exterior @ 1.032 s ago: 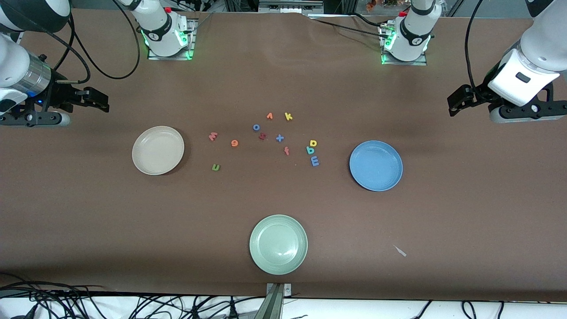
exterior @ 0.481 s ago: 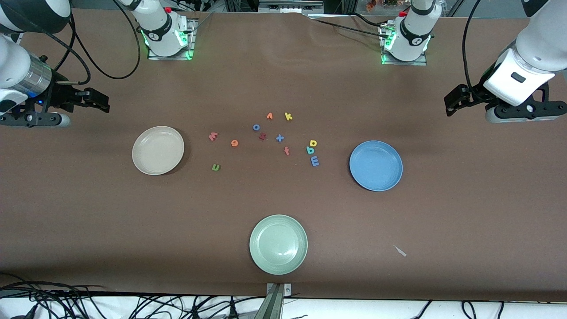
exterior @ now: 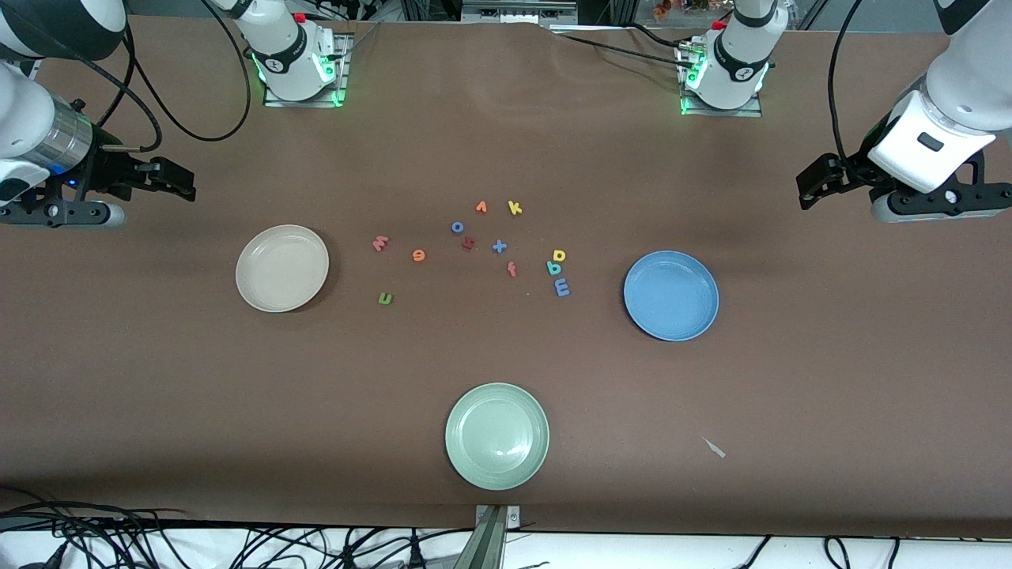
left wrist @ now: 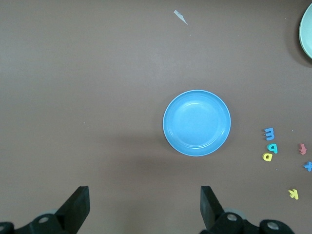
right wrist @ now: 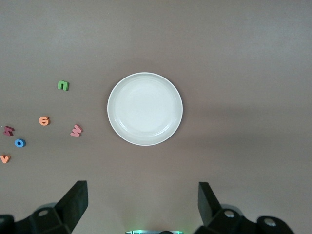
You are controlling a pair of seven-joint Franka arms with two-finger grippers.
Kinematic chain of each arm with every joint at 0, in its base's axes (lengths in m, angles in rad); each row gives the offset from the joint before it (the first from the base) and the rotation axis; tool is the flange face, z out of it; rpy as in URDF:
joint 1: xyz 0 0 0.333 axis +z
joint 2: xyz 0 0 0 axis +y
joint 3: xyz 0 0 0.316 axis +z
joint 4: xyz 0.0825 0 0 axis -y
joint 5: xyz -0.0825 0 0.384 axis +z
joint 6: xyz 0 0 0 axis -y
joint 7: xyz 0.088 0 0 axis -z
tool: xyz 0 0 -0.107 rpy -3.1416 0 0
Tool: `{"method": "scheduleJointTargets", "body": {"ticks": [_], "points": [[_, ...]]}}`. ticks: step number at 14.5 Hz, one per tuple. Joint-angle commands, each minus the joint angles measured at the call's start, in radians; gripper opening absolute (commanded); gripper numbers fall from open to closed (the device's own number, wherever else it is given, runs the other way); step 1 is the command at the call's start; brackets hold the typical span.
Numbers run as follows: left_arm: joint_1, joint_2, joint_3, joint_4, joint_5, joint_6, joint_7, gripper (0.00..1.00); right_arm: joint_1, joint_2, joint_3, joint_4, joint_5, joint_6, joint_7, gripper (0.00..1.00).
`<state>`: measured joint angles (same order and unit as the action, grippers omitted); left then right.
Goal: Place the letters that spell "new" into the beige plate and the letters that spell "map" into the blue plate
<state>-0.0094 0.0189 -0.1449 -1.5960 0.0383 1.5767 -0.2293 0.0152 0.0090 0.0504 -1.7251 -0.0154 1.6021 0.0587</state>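
Both wrist views show spread fingers gripping nothing: left pincer (left wrist: 142,204) over bare brown surface (exterior: 791,379) short of the round blue plate (left wrist: 196,123), right pincer (right wrist: 141,202) likewise by the round beige plate (right wrist: 145,108). Only the front view shows all the foam letters, green n (exterior: 385,298), orange e (exterior: 418,254), pink w (exterior: 380,243), and the blue m (exterior: 561,288), teal p, yellow a, close together. Each plate has plenty of room around it.

The worktop (exterior: 506,379) wears a matt brown covering, faintly creased like paper or cloth. The blue plate (left wrist: 196,123) below the left tool (left wrist: 142,207) looks smooth with a soft sheen, as does the beige plate (right wrist: 145,108) below the right tool (right wrist: 141,204). The pale green plate (exterior: 496,435) shows a slight gloss. Both tools' fingers (left wrist: 78,207) look like matt black plastic.
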Motion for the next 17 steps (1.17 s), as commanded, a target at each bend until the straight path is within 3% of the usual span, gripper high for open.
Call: {"method": "scheduleJointTargets", "body": {"ticks": [1, 7, 11, 14, 17], "points": [[0.000, 0.013, -0.001, 0.033, 0.023, -0.020, 0.016, 1.00, 0.006, 0.020, 0.009, -0.001, -0.034, 0.007, -0.013, 1.00], [0.000, 0.013, -0.001, 0.033, 0.025, -0.018, 0.016, 1.00, 0.022, 0.061, 0.009, -0.022, -0.026, 0.045, 0.055, 1.00], [0.002, 0.013, -0.001, 0.033, 0.023, -0.020, 0.018, 1.00, 0.068, 0.063, 0.012, -0.152, -0.028, 0.163, 0.271, 1.00], [0.002, 0.013, -0.001, 0.031, 0.023, -0.020, 0.018, 1.00, 0.072, 0.058, 0.057, -0.207, -0.025, 0.197, 0.396, 1.00], [0.002, 0.013, -0.001, 0.033, 0.023, -0.020, 0.018, 1.00, 0.072, 0.059, 0.146, -0.295, -0.023, 0.309, 0.548, 1.00]]}}
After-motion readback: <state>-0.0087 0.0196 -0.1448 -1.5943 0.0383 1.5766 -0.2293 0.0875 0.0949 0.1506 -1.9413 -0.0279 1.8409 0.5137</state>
